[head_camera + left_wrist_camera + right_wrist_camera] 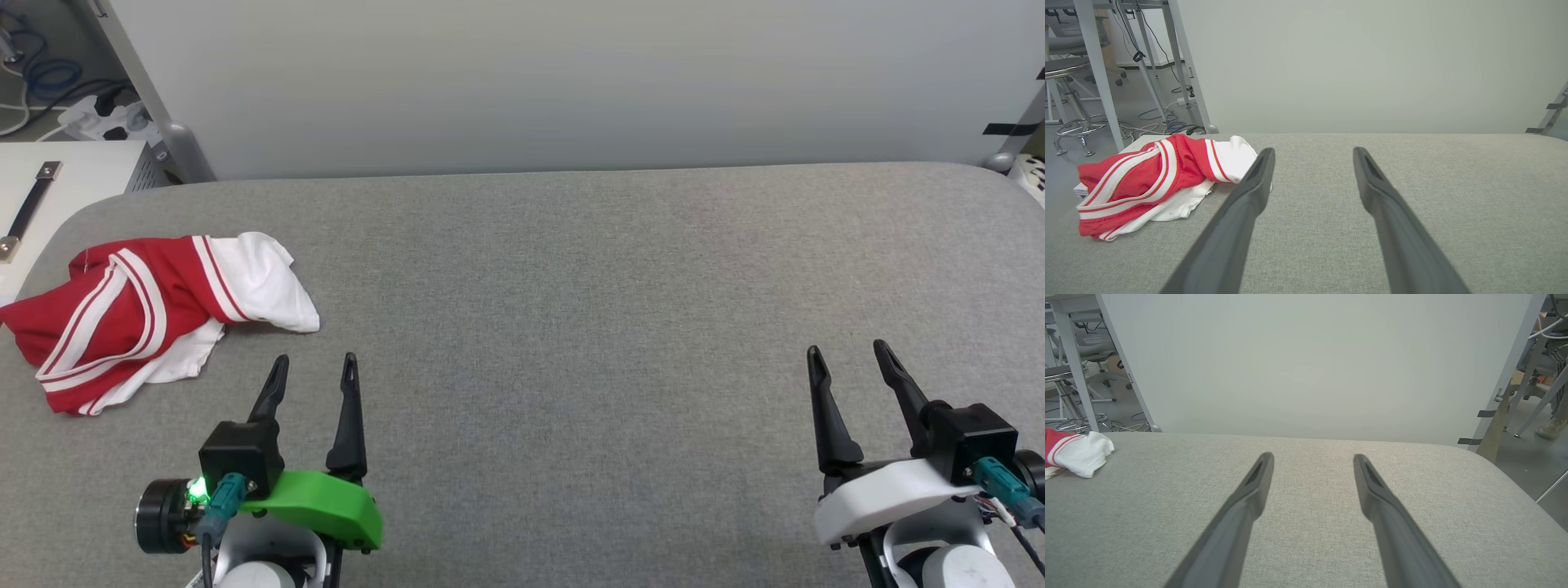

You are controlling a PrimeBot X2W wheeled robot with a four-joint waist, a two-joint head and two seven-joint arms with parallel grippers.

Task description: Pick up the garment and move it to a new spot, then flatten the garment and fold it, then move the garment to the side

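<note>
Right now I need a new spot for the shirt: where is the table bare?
Bare: the table from the shirt rightwards to its right edge, including between the left fingers and right fingers. Crowded: the far left end, where the shirt lies bunched.

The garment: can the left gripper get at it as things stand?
Probably yes: the garment lies crumpled just ahead and left of the open left gripper, with only bare grey surface between them.

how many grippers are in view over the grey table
2: the left gripper at the near left, close to the crumpled garment; the right gripper at the near right. Both open and empty.
</note>
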